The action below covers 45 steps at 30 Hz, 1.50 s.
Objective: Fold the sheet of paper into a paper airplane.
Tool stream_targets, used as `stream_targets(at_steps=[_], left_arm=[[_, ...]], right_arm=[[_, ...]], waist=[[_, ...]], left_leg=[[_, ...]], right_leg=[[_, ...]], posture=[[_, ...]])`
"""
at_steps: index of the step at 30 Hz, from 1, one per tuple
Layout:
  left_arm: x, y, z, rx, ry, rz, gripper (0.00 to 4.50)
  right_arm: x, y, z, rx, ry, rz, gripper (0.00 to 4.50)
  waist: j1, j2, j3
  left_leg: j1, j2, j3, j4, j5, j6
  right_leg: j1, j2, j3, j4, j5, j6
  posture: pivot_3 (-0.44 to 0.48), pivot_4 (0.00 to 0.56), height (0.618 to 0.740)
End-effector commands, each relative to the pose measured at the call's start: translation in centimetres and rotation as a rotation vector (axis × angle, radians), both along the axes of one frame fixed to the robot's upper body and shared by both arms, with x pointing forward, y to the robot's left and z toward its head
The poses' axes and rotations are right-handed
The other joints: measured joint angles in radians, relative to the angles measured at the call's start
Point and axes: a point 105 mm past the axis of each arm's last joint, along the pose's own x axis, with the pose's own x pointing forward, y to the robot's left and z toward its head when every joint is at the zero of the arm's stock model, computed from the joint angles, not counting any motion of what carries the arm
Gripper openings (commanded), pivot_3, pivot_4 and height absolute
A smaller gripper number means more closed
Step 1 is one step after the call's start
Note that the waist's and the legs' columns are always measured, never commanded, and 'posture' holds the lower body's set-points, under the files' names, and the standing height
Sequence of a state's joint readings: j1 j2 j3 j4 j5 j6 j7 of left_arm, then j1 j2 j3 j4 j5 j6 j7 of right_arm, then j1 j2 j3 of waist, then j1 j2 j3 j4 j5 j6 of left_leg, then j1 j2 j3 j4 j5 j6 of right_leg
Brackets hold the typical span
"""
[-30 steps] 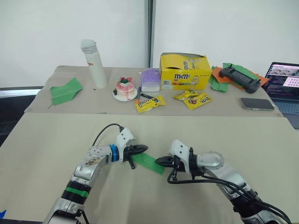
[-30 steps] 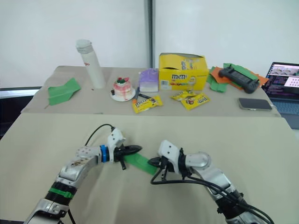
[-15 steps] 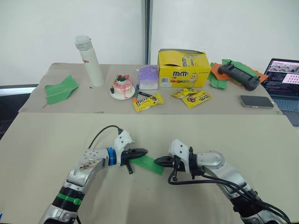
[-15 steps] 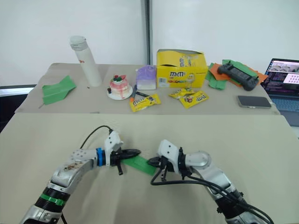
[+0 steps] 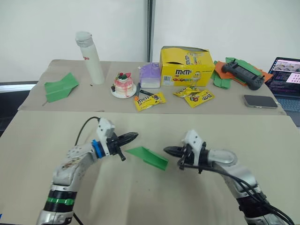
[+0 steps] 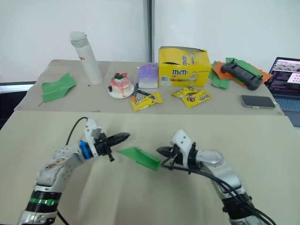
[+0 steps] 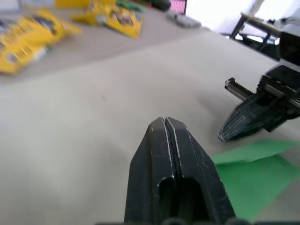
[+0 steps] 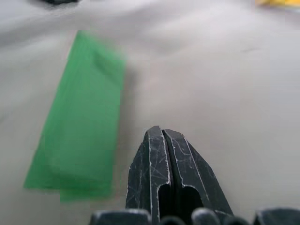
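Both grippers, left gripper (image 5: pixel 131 136) and right gripper (image 5: pixel 168 150), are hovering with fingers pressed together, empty. Between their tips the paper airplane (image 5: pixel 149 157) is lying on the table (image 5: pixel 262 140). Its long axis is running tip to tip, nose toward the left gripper. Checking creases before regripping seems wise.

Two green paper airplanes (image 5: pixel 149 157) (image 5: pixel 60 87), three yellow M&M's packets (image 5: pixel 150 101) (image 5: pixel 185 92) (image 5: pixel 200 98), one M&M's box (image 5: pixel 185 66), one white bottle (image 5: pixel 90 57), one small cake (image 5: pixel 123 84), one phone (image 5: pixel 259 101), one game controller (image 5: pixel 241 75).
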State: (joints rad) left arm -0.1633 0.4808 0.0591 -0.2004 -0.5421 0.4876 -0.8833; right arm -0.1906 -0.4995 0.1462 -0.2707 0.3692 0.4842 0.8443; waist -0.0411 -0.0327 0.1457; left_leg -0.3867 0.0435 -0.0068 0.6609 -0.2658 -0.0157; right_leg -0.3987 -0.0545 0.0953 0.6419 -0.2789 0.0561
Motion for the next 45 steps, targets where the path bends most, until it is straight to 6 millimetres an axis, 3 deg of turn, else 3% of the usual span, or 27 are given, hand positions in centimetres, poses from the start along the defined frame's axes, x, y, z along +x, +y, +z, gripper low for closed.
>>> stream_targets(at_steps=[1,4,7,11,16,19,22,28,32,33,38,45], left_arm=[[-1.8,0.0,1.3,0.000,-0.022,-0.061,0.00],[-3.2,1.2,2.0,0.015,-0.007,-0.075,0.00],[-3.7,1.8,2.1,0.042,0.011,-0.088,0.00],[-3.8,2.6,2.5,0.053,0.024,-0.084,0.00],[-4.9,2.6,1.9,0.065,0.084,-0.130,0.00],[-5.4,2.5,1.6,0.062,0.109,-0.142,0.00],[-5.5,2.3,1.5,0.054,0.118,-0.143,0.00],[-6.3,2.3,1.1,0.068,0.157,-0.184,0.00],[-6.4,2.4,0.8,0.086,0.162,-0.189,0.00],[-6.4,2.4,0.7,0.087,0.163,-0.189,0.00],[-6.7,2.3,0.4,0.105,0.171,-0.195,0.00],[-6.8,2.6,-0.3,0.151,0.174,-0.186,0.00]], right_arm=[[-2.1,1.3,3.6,0.125,-0.002,0.121,0.02],[-3.2,1.7,4.6,0.121,0.031,0.176,0.02],[-3.2,2.0,3.1,0.023,0.053,0.183,0.02],[-2.1,2.1,0.3,-0.095,0.087,0.126,0.02],[-0.5,1.7,-0.2,-0.128,0.061,0.060,0.02],[1.2,0.9,0.6,-0.130,0.013,-0.021,0.02],[1.6,0.6,1.4,-0.111,-0.011,-0.032,0.02],[0.3,1.8,5.5,0.000,-0.057,0.082,0.02],[-0.7,2.7,5.3,-0.048,-0.041,0.149,0.02],[-1.0,2.8,4.8,-0.091,-0.041,0.175,0.59],[-1.9,3.9,3.0,-0.192,-0.053,0.245,2.22],[-1.4,5.1,1.4,-0.246,-0.047,0.244,2.22]], waist=[[0.000,0.000,0.000],[0.000,0.001,0.002],[0.003,0.001,0.004],[0.004,-0.002,0.006],[-0.003,-0.002,0.007],[-0.004,-0.002,0.007],[0.000,-0.002,0.009],[-0.002,-0.002,0.009],[-0.002,-0.001,0.009],[-0.002,-0.001,0.009],[-0.002,-0.001,0.009],[-0.003,-0.001,0.009]], left_leg=[[-0.002,0.000,-0.001,0.000,0.000,0.000],[-0.006,0.001,-0.007,0.000,0.000,0.000],[-0.006,-0.001,-0.009,0.000,0.000,0.000],[-0.003,-0.004,-0.004,0.000,0.002,-0.002],[-0.003,-0.005,-0.004,0.000,0.003,-0.002],[-0.003,-0.004,-0.004,0.000,0.003,-0.002],[-0.004,-0.004,-0.005,0.000,0.003,-0.002],[-0.004,-0.005,-0.005,0.000,0.003,-0.002],[-0.004,-0.004,-0.006,0.000,0.003,-0.002],[-0.004,-0.004,-0.006,0.000,0.003,-0.002],[-0.004,-0.005,-0.005,0.000,0.003,-0.002],[-0.004,-0.005,-0.005,0.000,0.003,-0.002]], right_leg=[[-0.002,0.000,0.000,0.000,0.000,0.000],[-0.007,0.000,0.000,0.001,0.000,0.000],[-0.006,-0.002,-0.002,0.001,0.000,0.000],[-0.003,-0.003,-0.002,0.002,0.001,0.000],[-0.005,-0.003,-0.002,0.004,0.001,0.000],[-0.005,-0.003,-0.001,0.004,0.001,0.000],[-0.006,-0.003,-0.002,0.004,0.001,0.000],[-0.005,-0.003,-0.002,0.004,0.001,0.000],[-0.006,-0.002,-0.003,0.005,0.001,0.000],[-0.006,-0.002,-0.003,0.005,0.001,0.000],[-0.005,-0.004,-0.002,0.005,0.001,0.000],[-0.006,-0.003,-0.002,0.005,0.001,0.000]], posture=[[0.000,0.150,0.740],[0.000,0.150,0.740],[0.000,0.150,0.740],[0.000,0.150,0.740],[0.000,0.150,0.740],[0.000,0.150,0.740],[0.000,0.150,0.740],[0.000,0.150,0.740],[0.000,0.150,0.740],[0.000,0.150,0.740],[0.000,0.150,0.740],[0.000,0.150,0.740]])
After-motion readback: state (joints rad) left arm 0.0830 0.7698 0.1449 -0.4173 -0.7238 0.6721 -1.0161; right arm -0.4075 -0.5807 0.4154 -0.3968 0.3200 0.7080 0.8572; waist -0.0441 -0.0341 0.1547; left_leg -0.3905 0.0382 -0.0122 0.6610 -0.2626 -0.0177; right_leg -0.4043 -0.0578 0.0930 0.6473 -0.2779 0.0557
